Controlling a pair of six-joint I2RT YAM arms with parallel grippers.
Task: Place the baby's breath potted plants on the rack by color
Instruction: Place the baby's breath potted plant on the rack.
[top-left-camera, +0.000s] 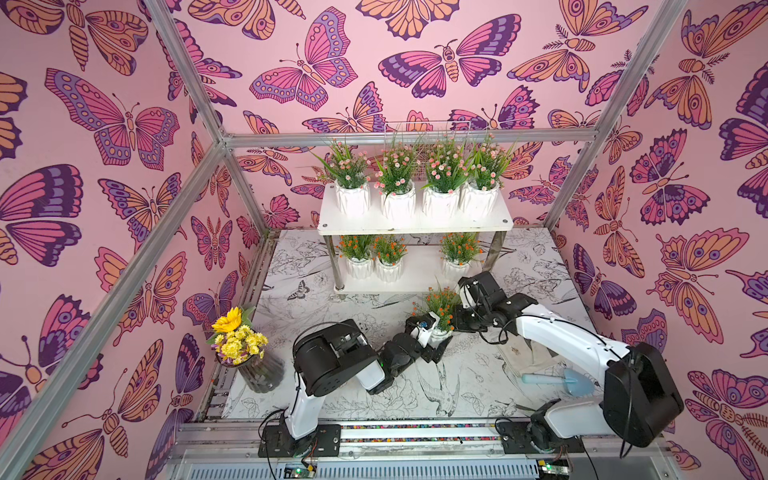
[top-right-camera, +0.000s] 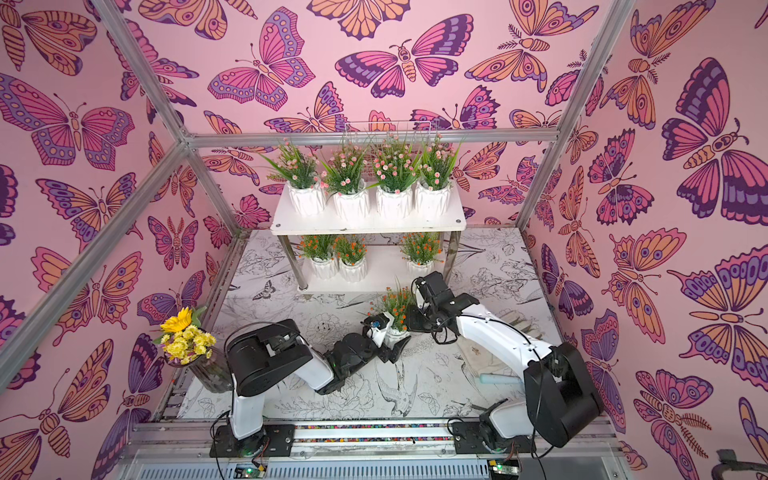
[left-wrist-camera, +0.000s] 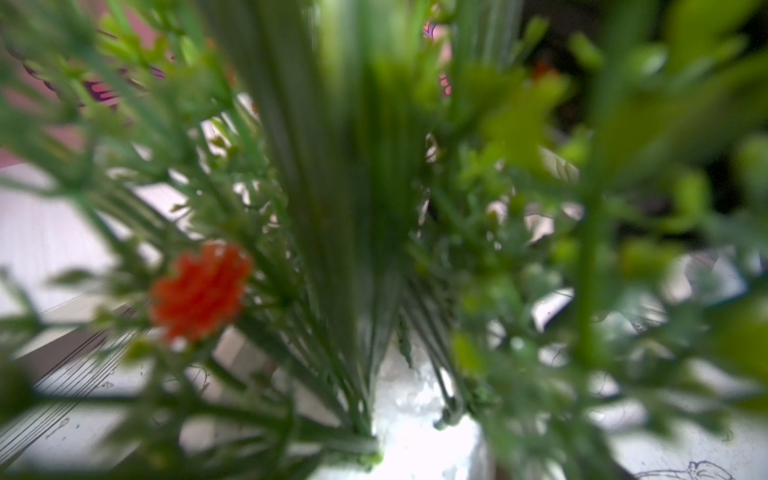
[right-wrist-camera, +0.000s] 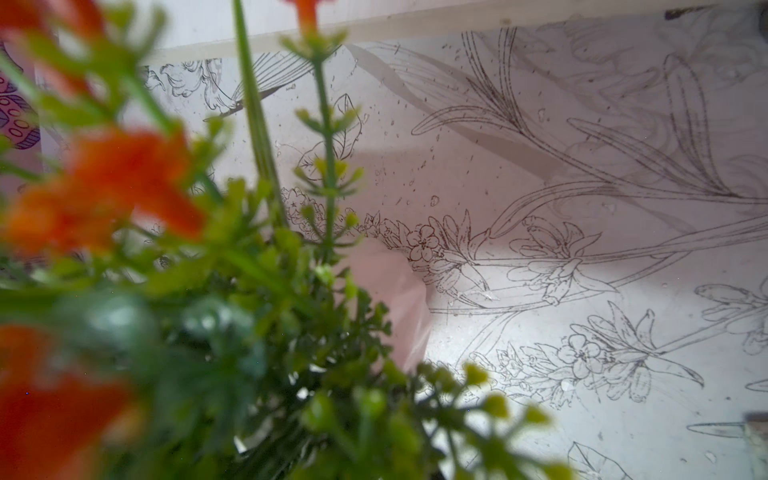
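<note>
Orange-flwr plant (top-left-camera: 441, 305), prob. white pot (top-left-camera: 443, 336)

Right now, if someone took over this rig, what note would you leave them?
Left tool: at the pot of the last orange plant, which is in front of the rack, between the two arms. Whether it grips the pot is not clear.
Right tool: shut, beside that plant's foliage. Whether it pinches a stem cannot be told.
Done: four pink plants on the top tier. Three orange plants on the lower tier, two together and one apart.
Left to do: set the last orange plant into the gap on the lower tier.
</note>
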